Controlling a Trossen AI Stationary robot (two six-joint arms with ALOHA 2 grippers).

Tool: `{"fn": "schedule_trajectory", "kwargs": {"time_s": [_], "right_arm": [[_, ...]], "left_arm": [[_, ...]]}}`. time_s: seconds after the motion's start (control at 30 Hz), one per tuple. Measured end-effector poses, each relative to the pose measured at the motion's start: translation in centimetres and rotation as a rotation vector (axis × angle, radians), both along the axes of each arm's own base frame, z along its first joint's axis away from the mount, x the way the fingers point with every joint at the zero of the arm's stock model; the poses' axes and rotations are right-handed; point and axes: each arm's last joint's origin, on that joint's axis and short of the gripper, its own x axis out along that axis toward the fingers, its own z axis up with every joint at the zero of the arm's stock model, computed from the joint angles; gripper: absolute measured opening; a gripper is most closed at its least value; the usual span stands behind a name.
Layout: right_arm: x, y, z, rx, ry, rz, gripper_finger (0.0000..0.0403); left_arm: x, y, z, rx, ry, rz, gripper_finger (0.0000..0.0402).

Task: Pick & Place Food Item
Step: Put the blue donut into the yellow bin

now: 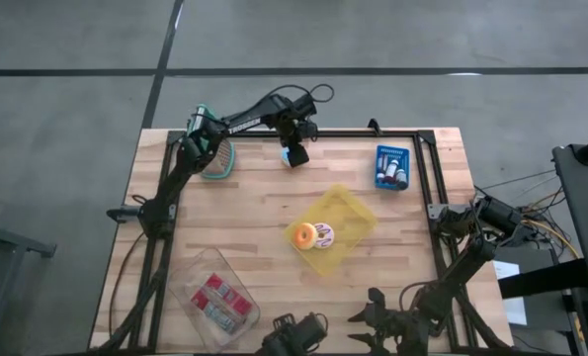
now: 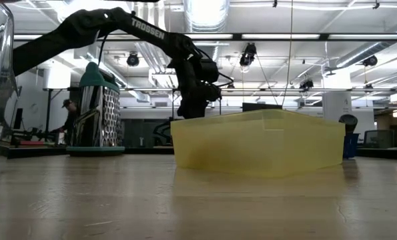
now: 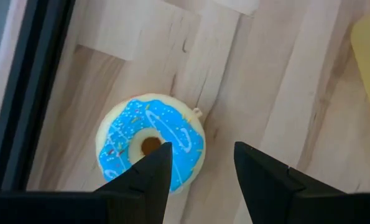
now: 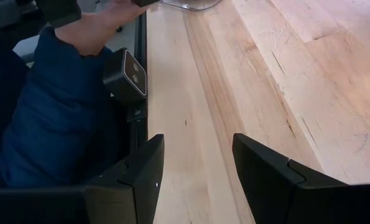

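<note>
A blue-frosted donut with sprinkles (image 3: 150, 143) lies flat on the wooden table near its far edge; it also shows in the high view (image 1: 295, 156). My left gripper (image 3: 200, 152) is open and hangs just above it, pointing down, with one fingertip over the donut's hole and the other over bare wood beside it. I cannot see that it touches the donut. A yellow tray (image 1: 353, 213) at the table's middle holds an orange donut (image 1: 303, 235) and a purple-and-white donut (image 1: 324, 234). My right gripper (image 4: 194, 149) is open and empty at the near right.
A teal-rimmed grater (image 1: 215, 156) stands at the far left. A blue box (image 1: 392, 166) lies at the far right. A clear container with red packets (image 1: 214, 297) sits at the near left. A black frame rail (image 3: 29, 93) runs close beside the blue donut. A person's blue sleeve (image 4: 48, 118) shows beyond the near edge.
</note>
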Motion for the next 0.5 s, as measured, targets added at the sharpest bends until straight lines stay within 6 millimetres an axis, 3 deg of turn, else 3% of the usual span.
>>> {"fn": "schedule_trajectory", "kwargs": {"time_s": [0.5], "right_arm": [[0.0,0.0,0.0,0.000,0.000,-0.001,0.0187]], "left_arm": [[-1.0,-0.6,-5.1,-0.060,0.084,0.005,0.0179]]}}
